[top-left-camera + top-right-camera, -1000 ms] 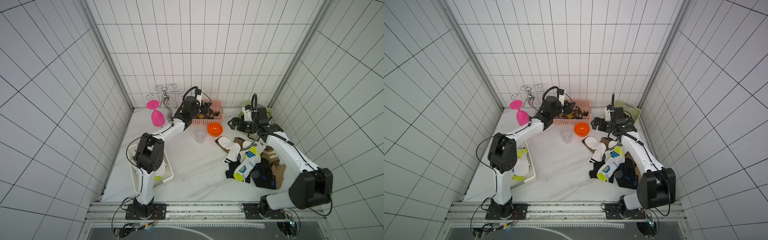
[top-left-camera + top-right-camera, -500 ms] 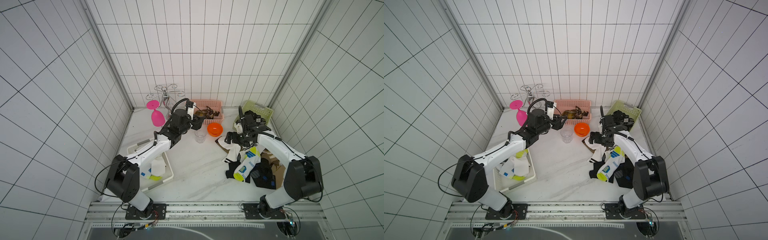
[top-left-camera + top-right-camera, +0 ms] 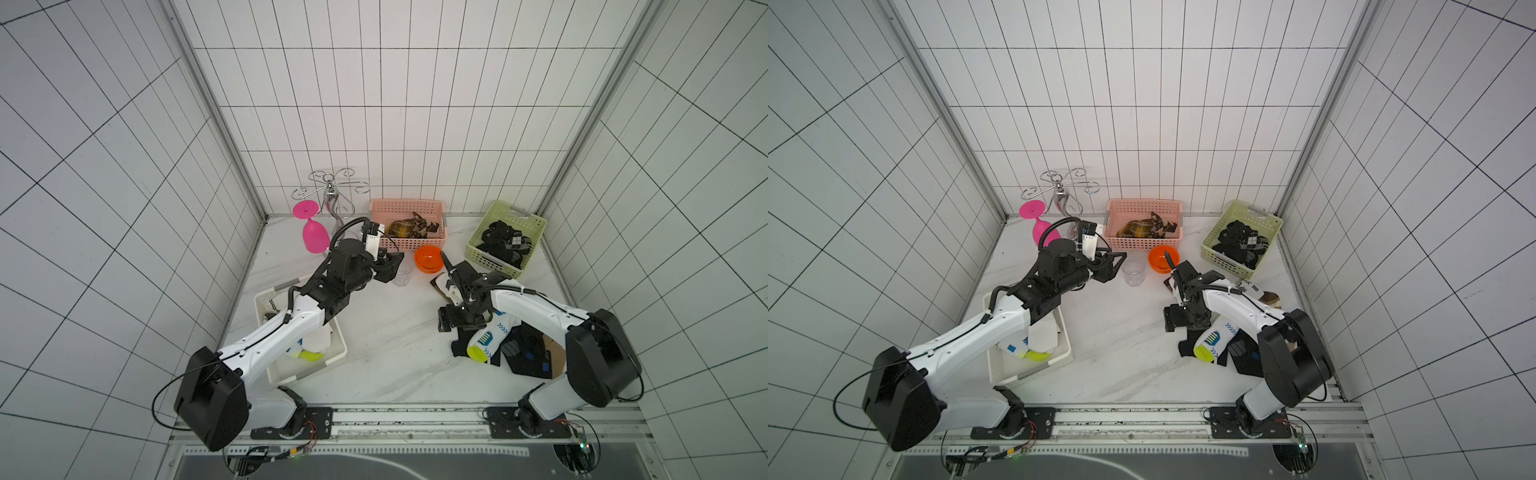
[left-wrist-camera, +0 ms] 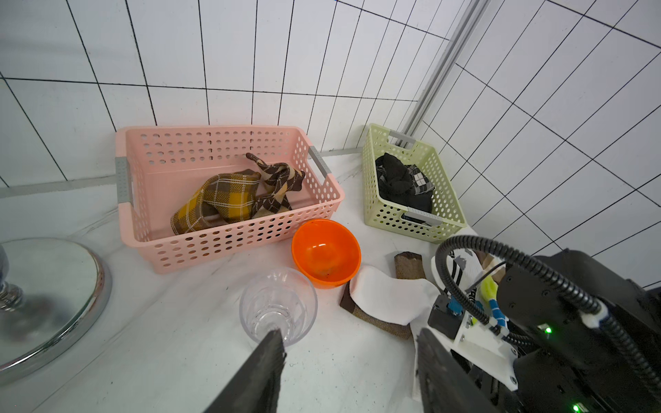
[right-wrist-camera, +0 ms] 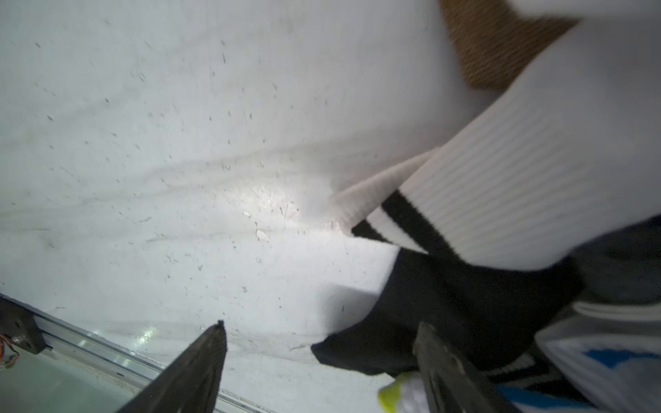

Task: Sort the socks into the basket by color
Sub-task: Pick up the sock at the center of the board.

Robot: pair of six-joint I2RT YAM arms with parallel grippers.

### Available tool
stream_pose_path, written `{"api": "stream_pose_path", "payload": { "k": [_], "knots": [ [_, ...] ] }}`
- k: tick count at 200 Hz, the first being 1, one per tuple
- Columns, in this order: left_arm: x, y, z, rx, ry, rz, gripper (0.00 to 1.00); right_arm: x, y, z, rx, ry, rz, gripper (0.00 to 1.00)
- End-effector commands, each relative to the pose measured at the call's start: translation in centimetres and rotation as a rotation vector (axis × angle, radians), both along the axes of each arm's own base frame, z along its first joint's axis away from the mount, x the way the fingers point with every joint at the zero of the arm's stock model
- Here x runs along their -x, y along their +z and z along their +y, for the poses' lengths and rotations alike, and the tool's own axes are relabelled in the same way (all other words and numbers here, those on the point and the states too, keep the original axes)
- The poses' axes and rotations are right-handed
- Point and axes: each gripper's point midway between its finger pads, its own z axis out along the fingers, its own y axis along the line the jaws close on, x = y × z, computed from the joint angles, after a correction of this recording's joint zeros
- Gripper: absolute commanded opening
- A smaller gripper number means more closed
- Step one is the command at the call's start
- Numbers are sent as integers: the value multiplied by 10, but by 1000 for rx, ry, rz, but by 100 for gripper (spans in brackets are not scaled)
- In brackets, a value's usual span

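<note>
In both top views I count three baskets, two arms, one orange bowl, one clear cup and one pink wine glass. The pink basket sits just behind the bowl at the back wall; the green basket is near the bowl on its right; the white basket is well apart from it, to the left and toward the rail; the cup stands just left of the bowl. The loose socks lie in one heap right of the bowl and nearer the rail; whites, blacks and browns overlap, so I cannot count them. White socks with neon-yellow toes lie in the white basket, black ones in the green. The left gripper hovers by the cup; the right gripper is down at the heap's left edge.

From the left wrist I count two socks in the pink basket: one plaid sock and one argyle sock. My left jaws stand apart with nothing between them. One white sock lies over a brown one just beside the bowl.

From the right wrist, my right jaws are spread wide and grip nothing. A corner of one black sock reaches between them; one striped white sock lies across it.
</note>
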Motion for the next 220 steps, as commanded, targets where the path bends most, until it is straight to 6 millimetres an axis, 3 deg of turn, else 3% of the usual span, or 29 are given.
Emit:
{"api": "stream_pose_path", "payload": {
  "k": [1,68,94,115,134,167,195,220],
  "knots": [
    [6,2,6,9,8,6,60,33,-22,-22,117,-9,88,85],
    [12,-4,1,29,-22,35,60,54,-38,-36,242,7,84,82],
    [13,-6,1,36,-25,47,60,53,-42,-39,268,5,70,71],
    [15,-7,2,37,-24,51,60,54,-44,-38,259,3,70,43],
    [16,-10,4,39,-16,56,60,54,-48,-32,240,13,76,33],
    [17,-10,6,40,-8,58,60,45,-43,-8,175,60,58,0],
    [17,-9,8,40,1,54,60,32,-25,14,120,102,9,0],
    [18,-7,10,41,5,50,60,17,7,30,63,122,-60,0]
  ]
}}
